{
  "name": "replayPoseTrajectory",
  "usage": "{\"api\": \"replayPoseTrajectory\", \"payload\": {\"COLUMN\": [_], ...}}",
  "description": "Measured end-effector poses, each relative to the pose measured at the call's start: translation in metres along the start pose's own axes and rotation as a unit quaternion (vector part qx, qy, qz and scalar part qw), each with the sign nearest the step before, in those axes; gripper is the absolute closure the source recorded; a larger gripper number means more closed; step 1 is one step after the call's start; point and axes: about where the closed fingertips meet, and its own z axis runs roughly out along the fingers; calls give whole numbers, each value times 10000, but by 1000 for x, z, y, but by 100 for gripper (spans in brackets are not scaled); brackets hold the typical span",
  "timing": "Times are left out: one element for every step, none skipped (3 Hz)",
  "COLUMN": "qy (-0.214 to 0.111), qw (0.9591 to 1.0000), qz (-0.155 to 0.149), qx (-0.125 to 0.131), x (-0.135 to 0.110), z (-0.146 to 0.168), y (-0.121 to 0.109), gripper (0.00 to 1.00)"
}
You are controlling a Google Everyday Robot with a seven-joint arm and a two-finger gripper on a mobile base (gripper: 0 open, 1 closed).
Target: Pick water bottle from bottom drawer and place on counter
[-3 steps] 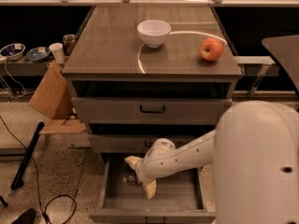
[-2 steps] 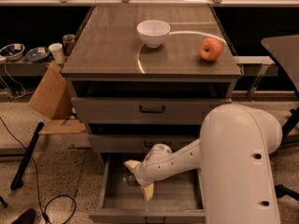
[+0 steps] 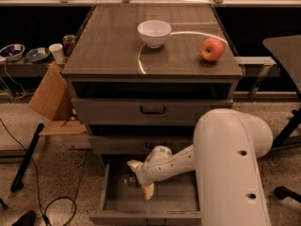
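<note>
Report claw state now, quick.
The claw: down inside the bottom drawer, right at the water bottle; it is open, not holding the bottle.

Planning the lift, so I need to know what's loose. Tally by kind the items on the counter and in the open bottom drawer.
Bowl: 1, white, on the counter
Apple: 1, on the counter
Water bottle: 1, in the bottom drawer, right at the gripper, which is down inside that drawer
Total: 3
</note>
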Motion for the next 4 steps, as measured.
{"api": "replayPoseTrajectory", "payload": {"qy": [105, 195, 282, 376], "qw": [9995, 9984, 9973, 9963], "qz": [249, 501, 663, 778], "qx": [147, 185, 117, 34], "x": [26, 45, 56, 60], "z": [30, 64, 96, 123], "y": [-6, -8, -9, -13], "gripper": [0, 0, 0, 0]}}
